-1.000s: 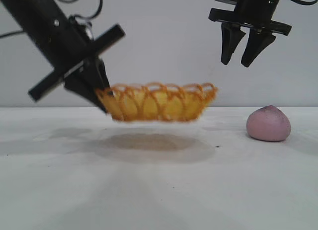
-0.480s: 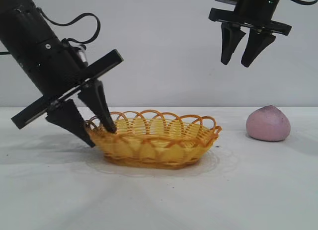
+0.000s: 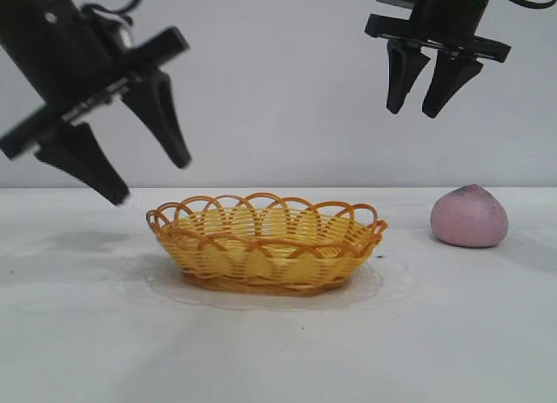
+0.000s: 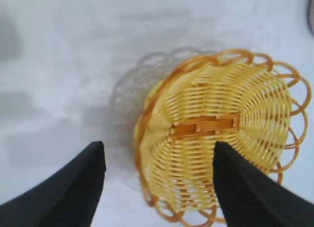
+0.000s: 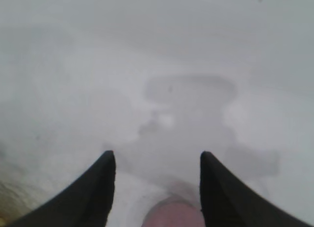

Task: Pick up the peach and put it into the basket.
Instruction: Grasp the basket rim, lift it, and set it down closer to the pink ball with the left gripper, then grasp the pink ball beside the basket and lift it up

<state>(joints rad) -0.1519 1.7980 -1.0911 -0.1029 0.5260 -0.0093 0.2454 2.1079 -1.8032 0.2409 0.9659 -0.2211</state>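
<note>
Above the table both hands hang released: left hand (image 3: 148, 177), right hand (image 3: 416, 111); peach (image 3: 470, 217) apart

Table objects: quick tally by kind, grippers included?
basket: 1, yellow-orange wicker, empty
peach: 1, pink, on the table to the basket's right
grippers: 2, left gripper and right gripper, both open, holding nothing
Total: 4

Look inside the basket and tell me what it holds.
The basket holds nothing: the left wrist view shows only its bare woven floor. The peach sits apart on the table. Nothing covers the basket's inside.
</note>
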